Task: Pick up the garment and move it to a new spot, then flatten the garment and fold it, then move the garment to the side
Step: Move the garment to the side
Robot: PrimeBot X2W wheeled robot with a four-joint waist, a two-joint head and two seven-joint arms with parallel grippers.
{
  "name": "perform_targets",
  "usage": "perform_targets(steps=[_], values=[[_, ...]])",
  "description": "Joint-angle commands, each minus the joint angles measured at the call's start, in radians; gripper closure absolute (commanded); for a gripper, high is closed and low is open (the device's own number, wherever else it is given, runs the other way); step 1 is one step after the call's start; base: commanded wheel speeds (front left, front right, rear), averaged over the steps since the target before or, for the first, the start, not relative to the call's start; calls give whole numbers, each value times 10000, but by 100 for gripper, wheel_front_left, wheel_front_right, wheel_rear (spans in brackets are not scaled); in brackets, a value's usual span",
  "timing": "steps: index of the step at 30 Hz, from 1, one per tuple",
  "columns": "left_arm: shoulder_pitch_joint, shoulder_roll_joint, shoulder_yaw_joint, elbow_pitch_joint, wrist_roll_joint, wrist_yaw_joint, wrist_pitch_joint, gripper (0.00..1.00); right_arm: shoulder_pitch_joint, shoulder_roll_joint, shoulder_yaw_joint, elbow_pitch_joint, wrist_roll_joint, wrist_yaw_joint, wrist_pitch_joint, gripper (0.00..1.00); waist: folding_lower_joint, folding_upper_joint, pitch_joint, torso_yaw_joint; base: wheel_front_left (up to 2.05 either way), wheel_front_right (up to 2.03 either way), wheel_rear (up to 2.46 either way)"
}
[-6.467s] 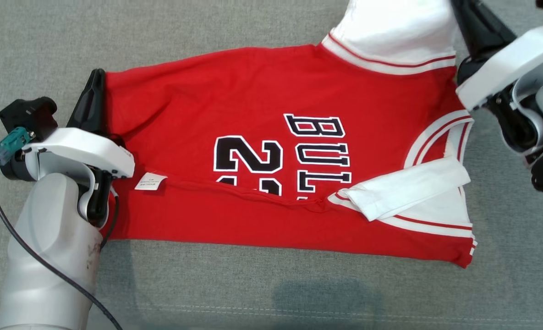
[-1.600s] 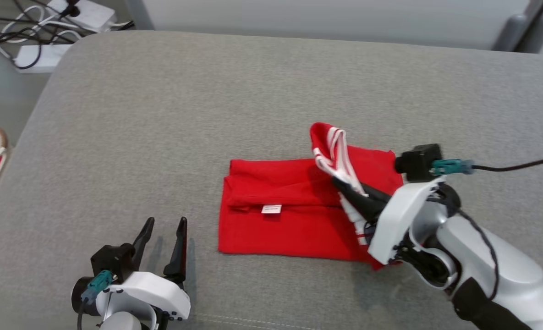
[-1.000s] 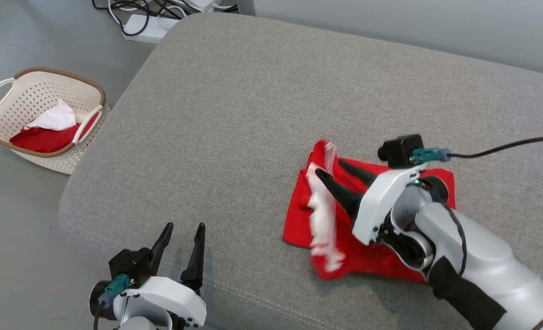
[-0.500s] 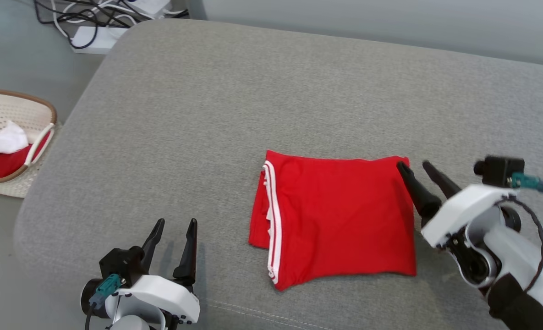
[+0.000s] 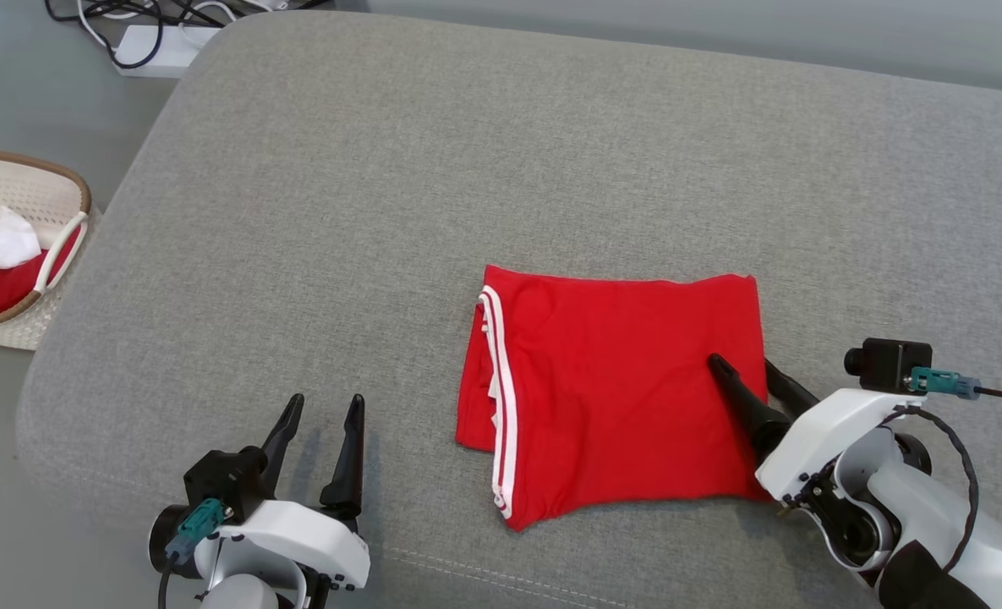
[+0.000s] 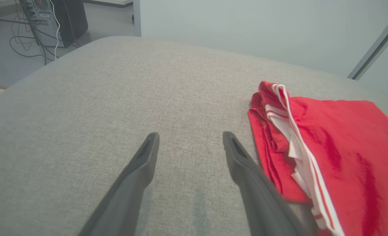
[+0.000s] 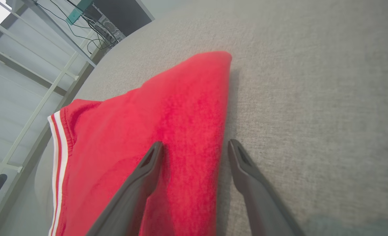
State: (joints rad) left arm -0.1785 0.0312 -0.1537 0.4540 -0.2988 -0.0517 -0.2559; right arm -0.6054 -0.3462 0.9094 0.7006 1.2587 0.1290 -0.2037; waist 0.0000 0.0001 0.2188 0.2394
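The garment (image 5: 610, 397) is a pair of red shorts folded into a flat rectangle on the grey cushion, with white stripes along its left edge. My right gripper (image 5: 741, 368) stands open at the garment's right edge. In the right wrist view the right gripper (image 7: 195, 146) has one finger over the red cloth (image 7: 148, 131) and the other over bare cushion, holding nothing. My left gripper (image 5: 325, 404) is open and empty near the cushion's front left, apart from the garment. From the left wrist view the left gripper (image 6: 190, 137) points along the cushion, the garment (image 6: 338, 144) lying to its right.
The grey cushion (image 5: 467, 169) has a rounded left edge and a seam along its front. On the floor to the left stands a cream basket (image 5: 61, 245) with red and white clothes. A power strip (image 5: 150, 46) and cables lie at the back left.
My right gripper folded the striped half over, let go and opened. It has since drawn back toward the front, one finger now over the garment's right edge. The camera has shifted.
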Motion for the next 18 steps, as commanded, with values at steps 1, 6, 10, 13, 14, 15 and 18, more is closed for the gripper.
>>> perform_targets(steps=[1,6,10,13,14,15,18], values=[[-373,191,265,-291,30,21,-59,0,57,47,78,113,151,17,-10,0,0,-1,62,145,0,0,0],[-366,191,316,-340,57,17,-59,0,-135,187,222,341,271,17,-32,100,0,-1,98,265,0,0,0],[-352,191,397,-388,128,20,-59,0,-188,182,206,341,310,17,-215,100,0,-1,-44,137,0,0,0],[-344,191,459,-411,228,-30,-59,0,-134,157,135,252,378,17,-377,100,0,-1,-236,-168,0,0,0],[-348,191,479,-412,269,-53,-59,0,-96,149,94,207,404,17,-422,100,0,-1,-306,-304,0,0,0],[-357,191,494,-411,323,-83,-59,0,-61,129,66,181,385,17,-461,100,0,-1,-374,-456,0,0,0],[-405,191,524,-419,493,-170,-59,0,87,112,-95,89,353,17,-538,100,0,-1,-552,-989,0,0,0]])
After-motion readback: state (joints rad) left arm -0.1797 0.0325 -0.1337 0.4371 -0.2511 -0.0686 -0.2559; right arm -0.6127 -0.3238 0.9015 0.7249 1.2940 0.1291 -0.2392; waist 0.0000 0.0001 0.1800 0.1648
